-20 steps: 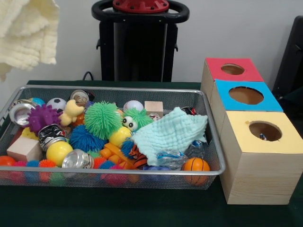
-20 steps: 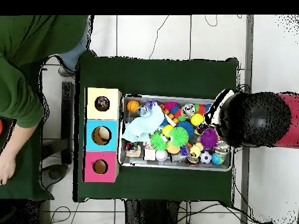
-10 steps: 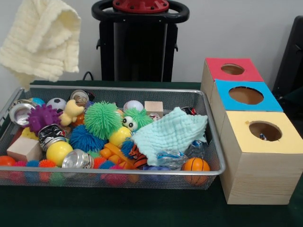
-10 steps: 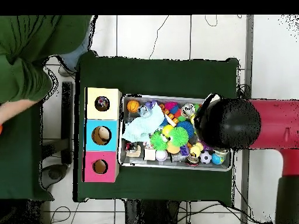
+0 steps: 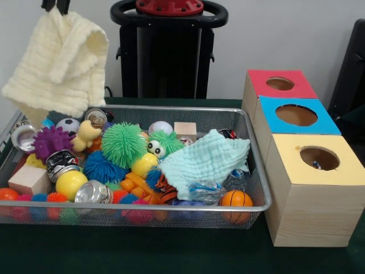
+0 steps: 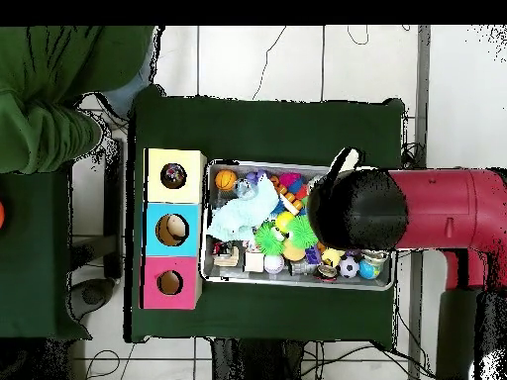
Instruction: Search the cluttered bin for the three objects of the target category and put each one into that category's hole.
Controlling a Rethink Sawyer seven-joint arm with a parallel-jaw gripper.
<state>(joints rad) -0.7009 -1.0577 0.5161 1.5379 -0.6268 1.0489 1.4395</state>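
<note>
One gripper [image 5: 55, 7] up high, pinching cloth [image 5: 60, 63]

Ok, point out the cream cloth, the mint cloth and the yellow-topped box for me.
cream cloth [image 5: 60, 65], front view, middle of the hanging folds.
mint cloth [image 5: 204, 161], front view, centre of its top surface.
yellow-topped box [image 5: 296, 168], front view, yellow top beside the hole.

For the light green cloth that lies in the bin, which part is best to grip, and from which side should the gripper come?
Probably from straight above, pinching a raised fold near the middle of the light green cloth. It lies draped and rumpled over other toys in the wire bin, so its edges look tucked among them, while the top is free.
</note>
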